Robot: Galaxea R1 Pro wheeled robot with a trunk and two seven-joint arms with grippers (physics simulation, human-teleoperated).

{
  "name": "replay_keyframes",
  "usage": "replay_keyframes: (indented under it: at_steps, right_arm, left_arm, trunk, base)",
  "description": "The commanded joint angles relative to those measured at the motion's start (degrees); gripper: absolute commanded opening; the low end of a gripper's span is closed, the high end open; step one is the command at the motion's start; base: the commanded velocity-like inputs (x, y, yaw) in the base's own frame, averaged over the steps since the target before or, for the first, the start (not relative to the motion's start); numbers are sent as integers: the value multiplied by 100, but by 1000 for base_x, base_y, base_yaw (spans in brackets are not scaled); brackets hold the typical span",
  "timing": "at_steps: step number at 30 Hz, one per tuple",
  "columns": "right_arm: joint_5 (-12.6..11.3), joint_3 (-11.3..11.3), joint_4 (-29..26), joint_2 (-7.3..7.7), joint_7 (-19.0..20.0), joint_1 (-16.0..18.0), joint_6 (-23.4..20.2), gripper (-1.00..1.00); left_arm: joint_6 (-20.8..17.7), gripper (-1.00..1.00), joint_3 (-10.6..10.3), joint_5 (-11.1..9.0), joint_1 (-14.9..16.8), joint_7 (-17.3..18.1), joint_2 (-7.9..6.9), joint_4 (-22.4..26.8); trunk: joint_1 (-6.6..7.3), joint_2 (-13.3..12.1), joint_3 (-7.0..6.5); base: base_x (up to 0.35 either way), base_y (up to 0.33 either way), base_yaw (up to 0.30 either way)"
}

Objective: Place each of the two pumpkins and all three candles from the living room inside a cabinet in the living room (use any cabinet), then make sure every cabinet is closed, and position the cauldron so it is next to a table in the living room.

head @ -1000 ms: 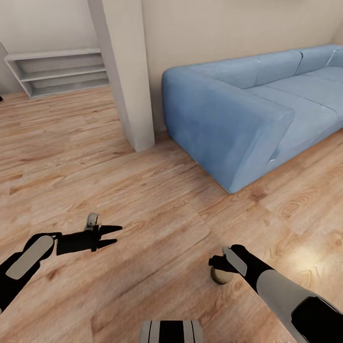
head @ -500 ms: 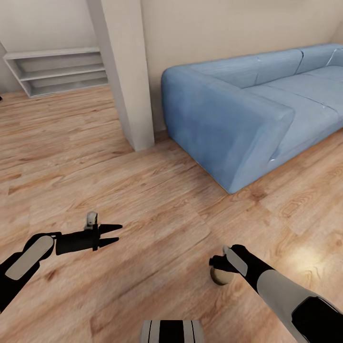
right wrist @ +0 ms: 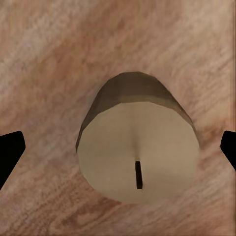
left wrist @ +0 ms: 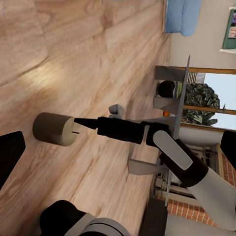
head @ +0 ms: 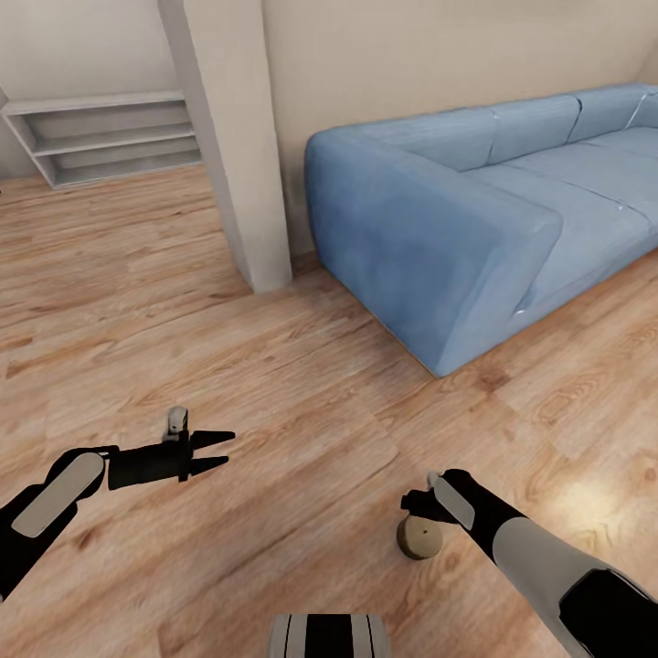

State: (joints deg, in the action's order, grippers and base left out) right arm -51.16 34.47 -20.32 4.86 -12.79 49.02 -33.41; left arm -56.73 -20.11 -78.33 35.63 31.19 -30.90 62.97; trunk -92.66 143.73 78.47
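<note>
A short beige candle (head: 419,538) with a dark wick stands on the wooden floor near my base. My right gripper (head: 416,504) hangs just above it, open. In the right wrist view the candle (right wrist: 138,157) sits centred between the spread fingertips (right wrist: 10,152), untouched. The left wrist view shows the candle (left wrist: 54,129) from the side, with one right finger (left wrist: 86,124) pointing at its top. My left gripper (head: 228,448) is held open over bare floor to the left, holding nothing. The pumpkins and the cabinet are not clearly in view; the cauldron shows far off by the grey table.
A blue sofa (head: 457,210) stands ahead to the right, against the wall. A pale pillar (head: 228,146) rises ahead, with low grey shelves (head: 100,137) at the back left. A grey table (left wrist: 172,98) with a dark round thing shows far off.
The whole view has shifted slightly, so the camera moved. The candle now shows more fully below my right gripper. Both arms keep their pose.
</note>
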Motion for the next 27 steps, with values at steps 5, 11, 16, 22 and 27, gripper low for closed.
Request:
replay_keyframes:
  at_steps: [5,11,16,22,27]
  right_arm:
    - [-60,43,-16,5,-48,2,-14,100]
    - [-60,43,-16,-1,-48,2,-14,100]
    - [-60,49,-16,-13,-48,2,-12,100]
    - [-58,51,-16,-26,-48,2,-12,100]
    - [-56,51,-16,-29,-48,2,-9,100]
  left_arm:
    - [-5,100,-43,14,6,31,18,2]
    - [-5,100,-78,11,6,28,34,-25]
    - [-5,100,-80,4,6,31,27,-40]
    - [-5,100,-80,-10,6,36,23,-39]
    - [-5,100,-80,-6,6,37,23,-39]
  trunk:
    - [1,2,4]
    - [1,2,4]
    - [1,2,4]
    - [-10,7,93]
    - [-23,14,204]
  base:
    - [70,-96,0]
    - [49,-74,0]
    - [3,-4,0]
    - [0,0,0]
    - [0,0,0]
